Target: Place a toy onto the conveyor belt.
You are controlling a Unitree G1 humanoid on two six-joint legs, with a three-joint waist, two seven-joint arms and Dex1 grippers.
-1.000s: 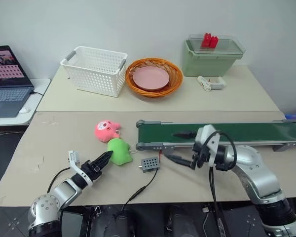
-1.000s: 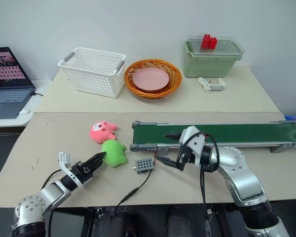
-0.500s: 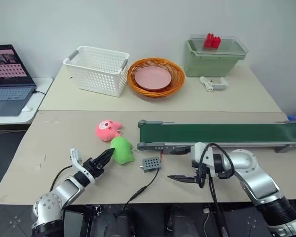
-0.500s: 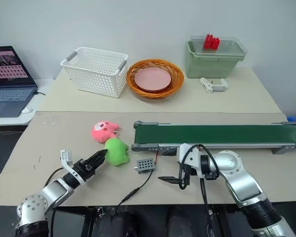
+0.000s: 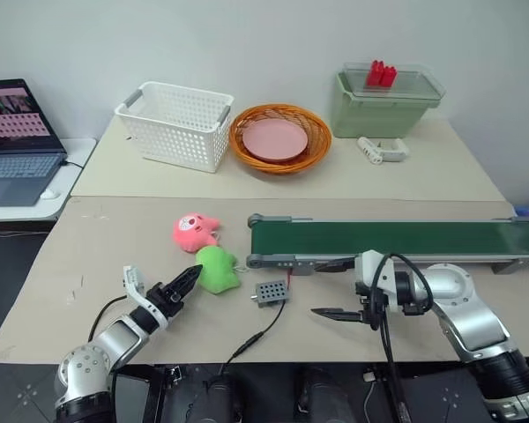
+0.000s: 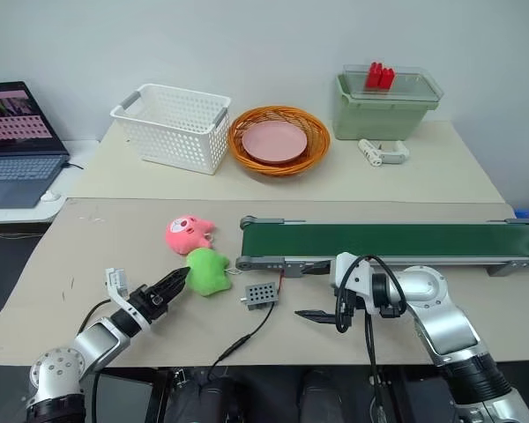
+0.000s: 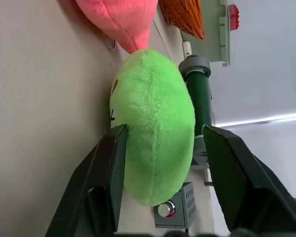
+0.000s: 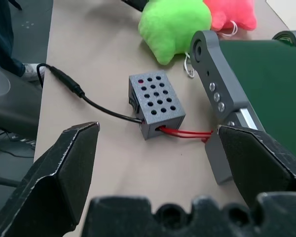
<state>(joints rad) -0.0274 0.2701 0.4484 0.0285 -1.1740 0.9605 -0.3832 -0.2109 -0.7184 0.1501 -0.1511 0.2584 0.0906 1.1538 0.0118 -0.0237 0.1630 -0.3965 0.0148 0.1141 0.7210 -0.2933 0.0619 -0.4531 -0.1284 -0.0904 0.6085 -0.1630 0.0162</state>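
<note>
Toy (image 5: 217, 269) just ahead of half-open left end effector (image 5: 185, 281) fingers, beside conveyor belt (image 5: 397, 239) end, right end effector (image 5: 328, 287) wide.

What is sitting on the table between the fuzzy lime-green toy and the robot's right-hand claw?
A small grey control box with holes on top, trailing a black cable. It sits between the lime-green plush toy and the open right gripper, as the head views show.

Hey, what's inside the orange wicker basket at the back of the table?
A pink plate lies flat inside the orange wicker basket. The plate hides most of the basket's bottom, so anything beneath it cannot be seen.
</note>
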